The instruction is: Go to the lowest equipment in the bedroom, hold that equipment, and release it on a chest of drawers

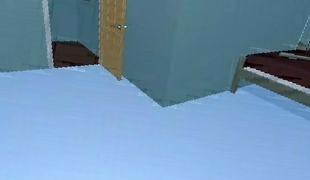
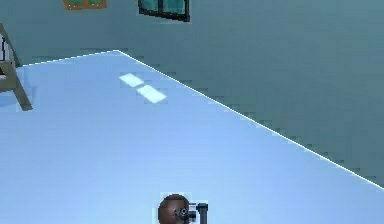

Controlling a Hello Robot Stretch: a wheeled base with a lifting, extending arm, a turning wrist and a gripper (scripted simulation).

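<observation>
Take that brown round ball point(image 2: 171, 204) across its middle, since it probably rolls (whether your jaws hold it, I cannot tell).

Open wooden door point(image 1: 112, 21) far left; bed point(image 1: 296, 76) with dark red cover far right. Dark-framed window point(image 2: 163, 8) far, right of a framed picture point(image 2: 85, 4).

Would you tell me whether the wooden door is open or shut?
Open: the wooden door stands angled, dark floor visible past it.
</observation>
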